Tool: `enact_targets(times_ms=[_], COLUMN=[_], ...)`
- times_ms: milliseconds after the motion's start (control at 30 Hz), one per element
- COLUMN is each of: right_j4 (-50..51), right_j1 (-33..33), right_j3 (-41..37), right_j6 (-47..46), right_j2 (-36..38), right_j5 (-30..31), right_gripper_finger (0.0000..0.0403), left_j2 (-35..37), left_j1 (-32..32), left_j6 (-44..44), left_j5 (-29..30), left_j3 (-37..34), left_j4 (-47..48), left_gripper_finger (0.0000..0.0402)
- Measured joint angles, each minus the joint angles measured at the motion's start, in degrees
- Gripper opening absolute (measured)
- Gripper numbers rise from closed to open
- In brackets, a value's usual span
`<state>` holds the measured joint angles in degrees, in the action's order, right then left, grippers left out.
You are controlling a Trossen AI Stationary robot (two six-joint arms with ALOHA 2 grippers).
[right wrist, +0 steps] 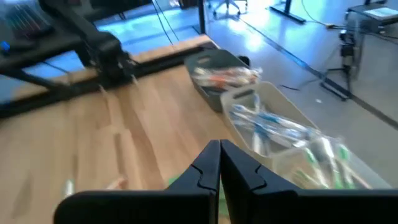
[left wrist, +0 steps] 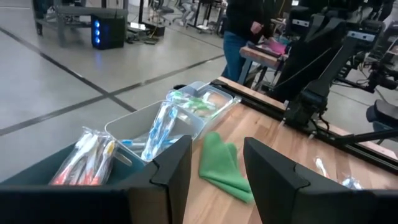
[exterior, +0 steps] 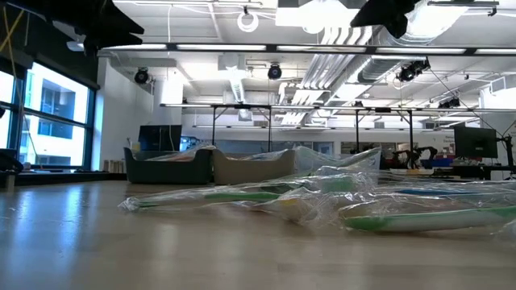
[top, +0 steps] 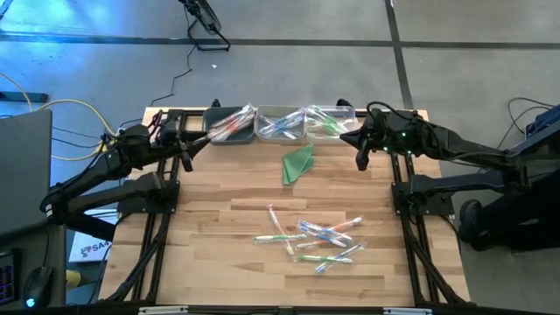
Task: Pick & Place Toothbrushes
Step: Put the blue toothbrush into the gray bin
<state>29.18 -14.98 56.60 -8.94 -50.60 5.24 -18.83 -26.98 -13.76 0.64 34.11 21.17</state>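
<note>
Several toothbrushes [top: 313, 240] in clear wrappers lie loose in a pile on the wooden table, toward its near side; the low view shows them close up [exterior: 322, 200]. More toothbrushes lie in three bins at the far edge: orange ones in the dark bin [top: 229, 125], blue ones in the middle clear bin [top: 280, 123], green ones in the right clear bin [top: 331, 120]. My left gripper [left wrist: 214, 180] hovers open by the dark bin [left wrist: 43, 174], with nothing between its fingers. My right gripper [right wrist: 219, 165] is shut on nothing, raised near the right bin [right wrist: 311, 155].
A folded green cloth triangle [top: 297, 163] lies on the table between the bins and the pile. Black frame rails [top: 402, 210] run along both side edges of the table. A person stands beyond the table [left wrist: 239, 25] beside other equipment.
</note>
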Motion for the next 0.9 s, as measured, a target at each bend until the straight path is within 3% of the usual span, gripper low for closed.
enact_targets(times_ms=[233, 433, 700, 900], right_j4=[-5.4, -5.6, -5.1, 0.7], right_j1=[0.9, 7.5, 17.5, 22.9], right_j3=[0.0, 0.0, 0.0, 0.0], right_j6=[-6.3, -9.5, -19.0, -29.3], right_j2=[-3.8, -9.7, -16.1, -17.9], right_j5=[-2.6, -2.4, -2.4, -3.3], right_gripper_finger=[0.0004, 0.0004, 0.0003, 0.0004], left_j2=[-0.2, -0.2, -0.2, -0.2], left_j1=[0.0, 0.0, 0.0, 0.0], left_j6=[0.0, 0.0, 0.0, 0.0], left_j5=[0.0, 0.0, 0.0, 0.0], left_j3=[0.0, 0.0, 0.0, 0.0], left_j4=[0.0, 0.0, 0.0, 0.0], left_gripper_finger=[0.0143, 0.0143, 0.0143, 0.0143])
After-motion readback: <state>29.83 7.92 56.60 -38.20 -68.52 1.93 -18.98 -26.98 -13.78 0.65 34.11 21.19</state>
